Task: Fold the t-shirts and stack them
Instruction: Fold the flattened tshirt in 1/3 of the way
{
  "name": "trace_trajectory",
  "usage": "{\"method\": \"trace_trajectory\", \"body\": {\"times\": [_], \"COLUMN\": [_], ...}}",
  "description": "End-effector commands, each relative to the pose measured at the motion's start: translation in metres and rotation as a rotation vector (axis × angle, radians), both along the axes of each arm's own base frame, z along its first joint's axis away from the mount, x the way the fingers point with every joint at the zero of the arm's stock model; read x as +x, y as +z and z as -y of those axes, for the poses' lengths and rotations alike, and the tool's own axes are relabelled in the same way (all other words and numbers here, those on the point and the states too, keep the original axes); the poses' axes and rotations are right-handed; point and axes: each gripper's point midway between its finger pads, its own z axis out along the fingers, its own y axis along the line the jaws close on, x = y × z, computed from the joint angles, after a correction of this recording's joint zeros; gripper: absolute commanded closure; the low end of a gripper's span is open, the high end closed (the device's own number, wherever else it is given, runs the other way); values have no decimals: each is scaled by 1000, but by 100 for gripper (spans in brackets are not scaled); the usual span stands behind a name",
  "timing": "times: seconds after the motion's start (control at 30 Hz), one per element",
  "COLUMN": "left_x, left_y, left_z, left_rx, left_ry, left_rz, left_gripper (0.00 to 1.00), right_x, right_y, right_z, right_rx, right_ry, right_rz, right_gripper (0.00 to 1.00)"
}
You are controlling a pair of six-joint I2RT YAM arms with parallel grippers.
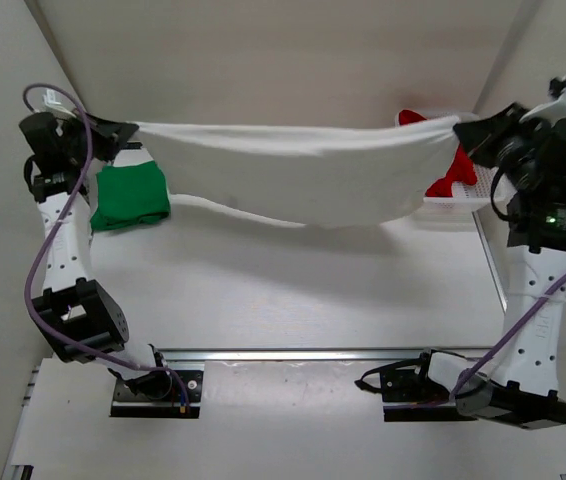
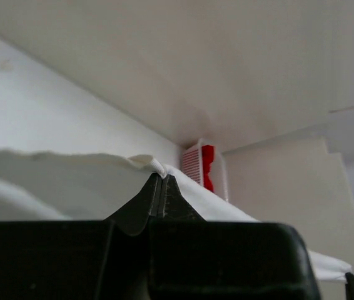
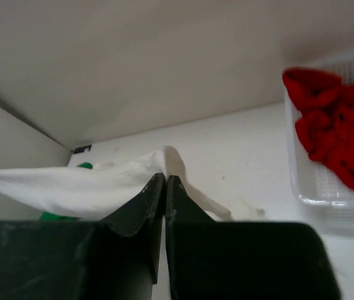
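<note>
Your left and right jaws clamp opposite ends of the white t-shirt (image 1: 293,175), stretching it across the upper frame, likely to spread it flat for folding.

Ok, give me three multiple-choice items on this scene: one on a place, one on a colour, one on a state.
1. Where is the red shirt?
A. Folded on the table
B. In the basket
C. Hung over an arm

2. What colour is the folded shirt on the table?
A. Green
B. Red
C. Blue

3. How is the white shirt right now?
A. Lying flat
B. Bundled in a heap
C. Stretched in the air between the left claw and the right claw

Answers:
1. B: the right wrist view shows it crumpled inside the mesh walls.
2. A: the top view shows a green square at the far left.
3. C: each claw is shut on one end and the cloth sags between them.
</note>
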Motion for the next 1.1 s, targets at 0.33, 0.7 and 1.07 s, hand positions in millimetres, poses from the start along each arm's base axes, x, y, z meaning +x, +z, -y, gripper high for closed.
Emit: {"method": "trace_trajectory", "body": {"times": [0.33, 0.7, 1.07], "left_x": [8, 95, 111], "left_y": [113, -27, 97], "left_z": [8, 30, -1], "left_rx": [-60, 21, -91], "left_ry": [-70, -60, -26], "left_rz": [220, -65, 233], "left_gripper": [100, 100, 100], "right_x": [14, 172, 155], "right_y": [112, 24, 140], "right_z": [8, -2, 29], "right_rx": [-1, -13, 114], "right_ry": [117, 183, 229], "right_rz": [204, 5, 345], "right_gripper": [100, 100, 100]}}
